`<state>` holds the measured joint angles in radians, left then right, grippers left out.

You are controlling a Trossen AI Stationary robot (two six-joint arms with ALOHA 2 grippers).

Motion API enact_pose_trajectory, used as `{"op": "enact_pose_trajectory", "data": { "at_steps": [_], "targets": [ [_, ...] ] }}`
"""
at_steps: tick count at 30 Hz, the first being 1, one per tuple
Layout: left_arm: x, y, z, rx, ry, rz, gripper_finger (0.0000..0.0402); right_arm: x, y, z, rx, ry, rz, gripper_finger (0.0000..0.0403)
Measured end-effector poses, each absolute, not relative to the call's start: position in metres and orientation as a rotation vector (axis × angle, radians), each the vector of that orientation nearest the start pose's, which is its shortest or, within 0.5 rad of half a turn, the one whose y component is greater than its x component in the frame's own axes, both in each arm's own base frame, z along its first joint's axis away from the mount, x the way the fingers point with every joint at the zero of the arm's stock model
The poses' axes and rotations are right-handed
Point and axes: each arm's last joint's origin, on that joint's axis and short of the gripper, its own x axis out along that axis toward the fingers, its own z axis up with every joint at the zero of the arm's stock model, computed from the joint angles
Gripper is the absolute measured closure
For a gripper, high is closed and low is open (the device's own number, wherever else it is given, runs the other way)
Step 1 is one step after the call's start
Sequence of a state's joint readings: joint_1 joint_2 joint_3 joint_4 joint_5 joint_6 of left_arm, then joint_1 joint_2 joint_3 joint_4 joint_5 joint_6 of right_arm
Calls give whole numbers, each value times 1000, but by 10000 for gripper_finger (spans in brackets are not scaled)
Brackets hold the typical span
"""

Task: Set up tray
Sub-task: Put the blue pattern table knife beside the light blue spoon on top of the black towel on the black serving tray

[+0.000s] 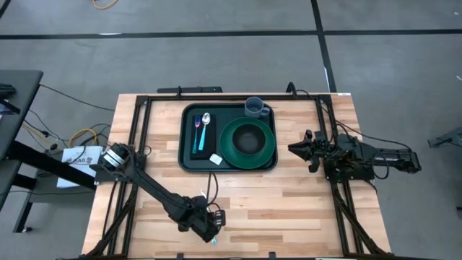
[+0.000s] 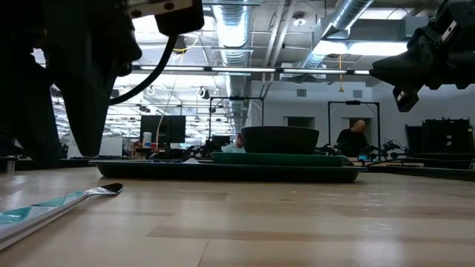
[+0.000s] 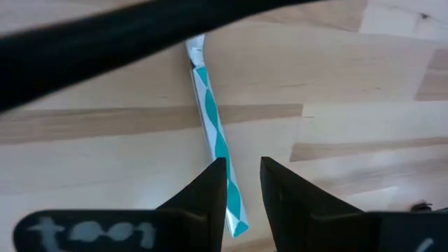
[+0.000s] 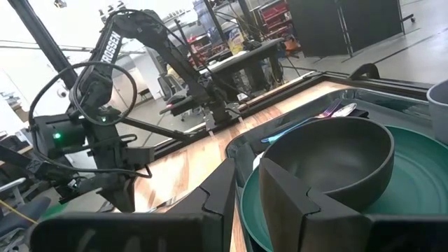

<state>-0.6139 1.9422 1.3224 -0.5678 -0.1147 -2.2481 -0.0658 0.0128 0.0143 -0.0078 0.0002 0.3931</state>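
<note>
The dark green tray (image 1: 189, 163) lies at the table's middle. It holds a green plate (image 1: 229, 154) with a dark bowl (image 1: 247, 139), a grey cup (image 1: 254, 108), and a spoon (image 1: 206, 124) and blue fork (image 1: 197, 134) on a black rectangle. A metal utensil with a teal-and-white patterned handle (image 3: 212, 129) lies flat on the wood near the table's near edge. My left gripper (image 3: 243, 183) is low over the utensil's end, open by a narrow gap, with a finger on each side. My right gripper (image 1: 291, 148) hovers right of the tray, open only a little. My left gripper comes at the utensil from above, its fingers standing either side of the end part (image 3: 231, 203). The utensil runs close beside one finger (image 3: 210, 192); whether it touches, I cannot tell. The utensil lies flat on the table.
A small white piece (image 1: 216, 158) lies in the tray beside the plate. Black frame rails (image 1: 137, 137) run along both sides of the table. Bare wood lies between the tray and the near edge. In the low view a person (image 2: 349, 139) shows far behind.
</note>
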Motion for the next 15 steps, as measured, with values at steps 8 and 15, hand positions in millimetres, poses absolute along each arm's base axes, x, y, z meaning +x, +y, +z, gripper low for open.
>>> {"op": "enact_pose_trajectory", "data": {
  "at_steps": [8,15],
  "targets": [
    [319,-214,163,-1513,990,962,326,97,-6,167,393,-7,-66,344],
    [317,-211,162,-1499,1035,999,326,97,-6,167,393,-7,-66,344]
  ]
}}
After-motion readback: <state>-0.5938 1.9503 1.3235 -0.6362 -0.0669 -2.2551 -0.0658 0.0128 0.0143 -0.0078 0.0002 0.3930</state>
